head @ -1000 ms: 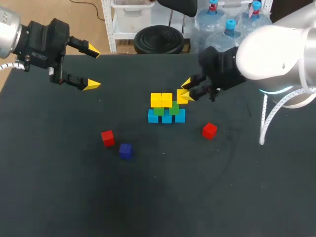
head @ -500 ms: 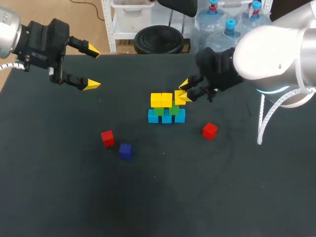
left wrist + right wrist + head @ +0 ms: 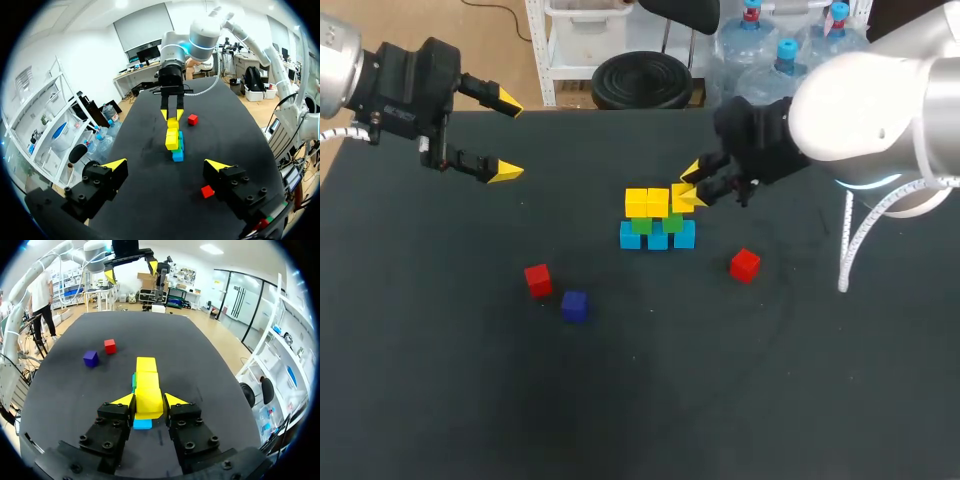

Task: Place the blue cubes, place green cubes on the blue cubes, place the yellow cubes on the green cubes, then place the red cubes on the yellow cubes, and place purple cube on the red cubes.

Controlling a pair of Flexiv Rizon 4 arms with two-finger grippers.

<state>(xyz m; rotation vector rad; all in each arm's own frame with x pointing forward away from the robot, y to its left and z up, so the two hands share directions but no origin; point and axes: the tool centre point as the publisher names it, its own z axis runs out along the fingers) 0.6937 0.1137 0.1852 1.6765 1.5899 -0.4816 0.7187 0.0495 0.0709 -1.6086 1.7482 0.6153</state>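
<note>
Cyan-blue cubes (image 3: 657, 237) form a row mid-table, with green cubes (image 3: 655, 224) on them and two yellow cubes (image 3: 647, 202) on the green. My right gripper (image 3: 688, 188) is shut on a third yellow cube (image 3: 681, 196) at the stack's right end, level with the other yellow ones. From the right wrist, that held yellow cube (image 3: 149, 397) sits between the fingers above a blue cube (image 3: 142, 423). One red cube (image 3: 537, 280) and the purple cube (image 3: 574, 306) lie front left. Another red cube (image 3: 745, 264) lies to the right. My left gripper (image 3: 506, 137) hangs open and holds nothing at the far left.
The black table (image 3: 650, 390) has wide bare room in front of the stack. From the left wrist, the stack (image 3: 173, 140) stands straight ahead of my open left gripper (image 3: 166, 165), with a red cube (image 3: 207, 191) near its right finger.
My right gripper has shifted slightly left with the yellow cube, closer to the two stacked yellow cubes. The left arm has not moved.
</note>
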